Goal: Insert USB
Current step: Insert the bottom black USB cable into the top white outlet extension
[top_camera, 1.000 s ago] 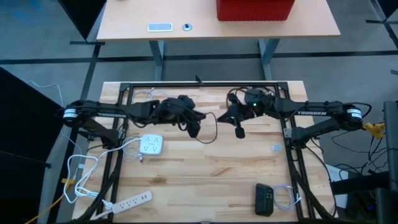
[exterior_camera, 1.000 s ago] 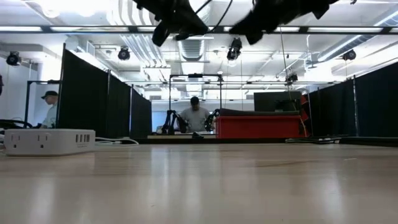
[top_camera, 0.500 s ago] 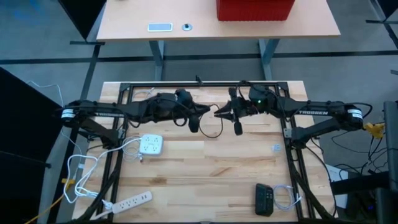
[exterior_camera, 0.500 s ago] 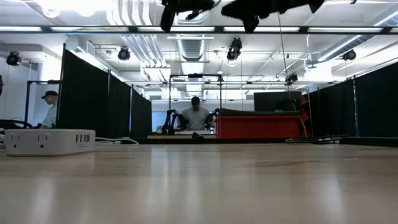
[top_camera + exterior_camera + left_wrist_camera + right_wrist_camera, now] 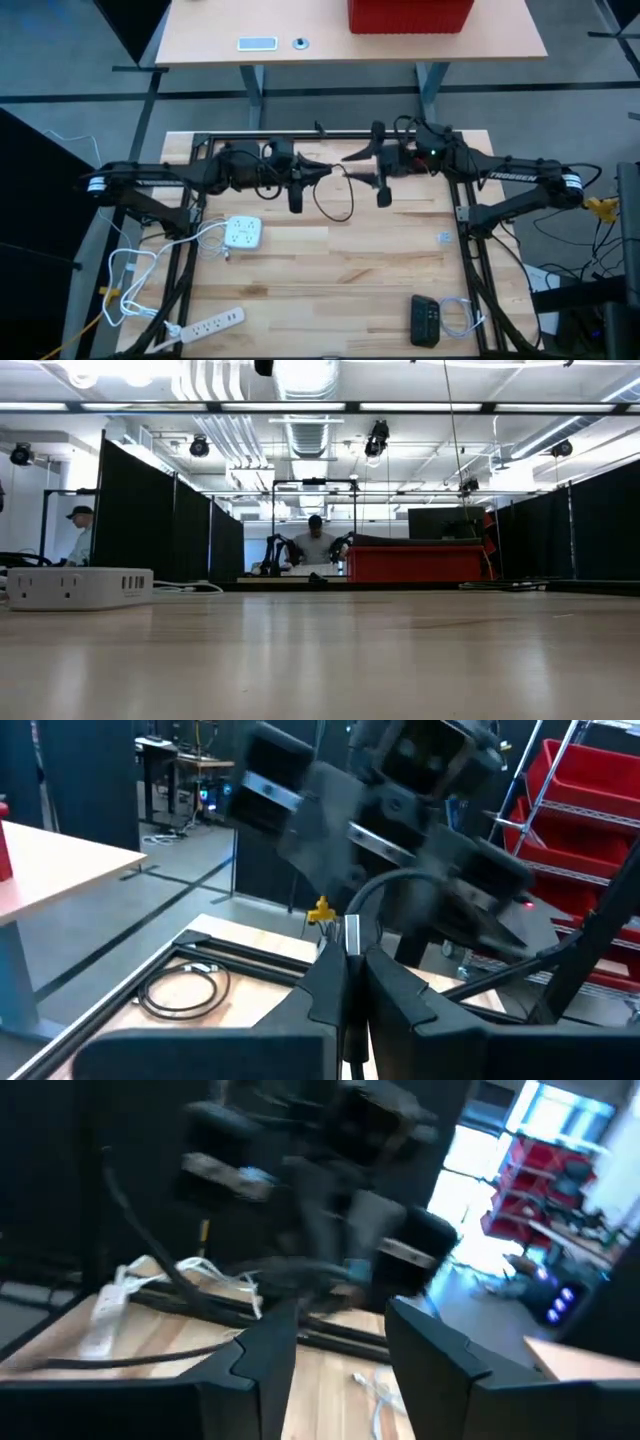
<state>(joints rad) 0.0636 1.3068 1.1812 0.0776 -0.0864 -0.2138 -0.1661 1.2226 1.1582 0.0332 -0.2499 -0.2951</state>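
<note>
Your USB plug [image 5: 352, 933] sits pinched between the fingers of the left gripper [image 5: 347, 982], its metal tip poking out past them and its dark cable [image 5: 333, 196] looping down over the table [image 5: 340, 280] between the two arms. The left gripper is clamped tight on that plug, held up above the far half of the table. Your right gripper [image 5: 335, 1342] faces it from the other side, fingers spread wide and holding nothing. The white charging hub [image 5: 242, 233] lies on the wood nearer the left arm, below the plug's height.
</note>
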